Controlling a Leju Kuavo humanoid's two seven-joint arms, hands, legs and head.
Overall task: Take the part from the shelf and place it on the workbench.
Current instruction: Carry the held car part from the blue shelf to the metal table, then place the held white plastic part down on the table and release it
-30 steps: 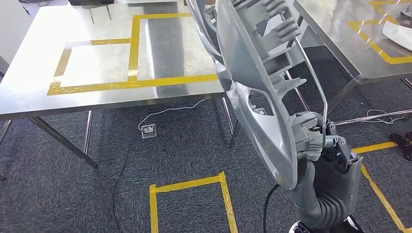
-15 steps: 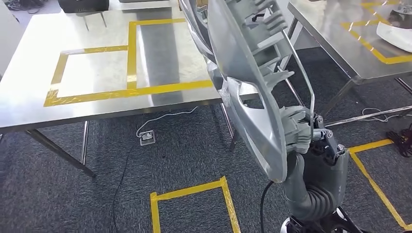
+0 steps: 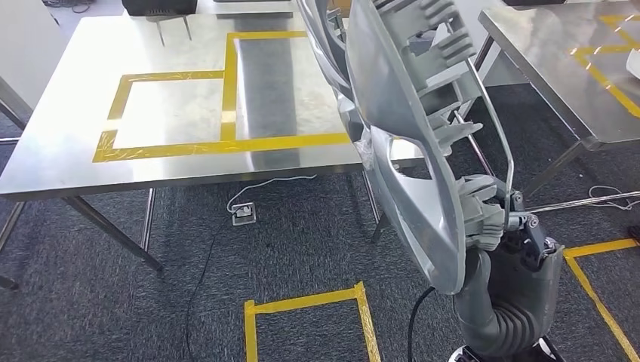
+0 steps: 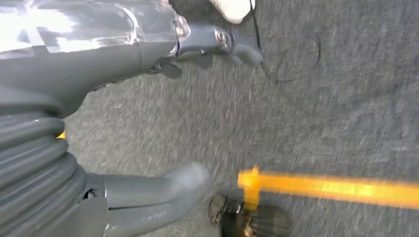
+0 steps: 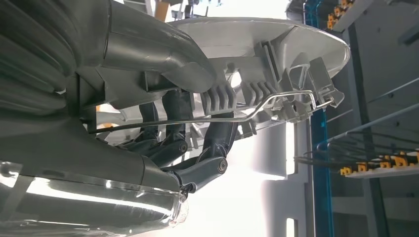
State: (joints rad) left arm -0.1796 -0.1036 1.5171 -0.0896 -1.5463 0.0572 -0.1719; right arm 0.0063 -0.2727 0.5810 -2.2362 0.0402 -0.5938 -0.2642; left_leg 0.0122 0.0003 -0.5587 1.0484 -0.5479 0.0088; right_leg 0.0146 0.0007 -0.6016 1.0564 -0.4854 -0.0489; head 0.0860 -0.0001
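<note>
Our right hand [image 3: 498, 219] low at right, fingers [image 5: 197, 170] wrapped around the big grey plastic part [image 3: 407, 143], held upright over the carpet [image 3: 113, 302], near edge of the steel table [image 3: 181, 113] just behind, our left hand [image 4: 148, 44] hanging over carpet, fingers spread and holding nothing

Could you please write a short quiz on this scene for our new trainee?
1. True or false: the grey part lies flat on the steel table.
2. Which hand grips the part? A. left B. right C. both
3. Fill in: the tape marking boxes on the table is ____.

Key: 1 false; the right hand holds it on edge above the carpet. 2 B; the left hand hangs with nothing in it. 3 yellow.
</note>
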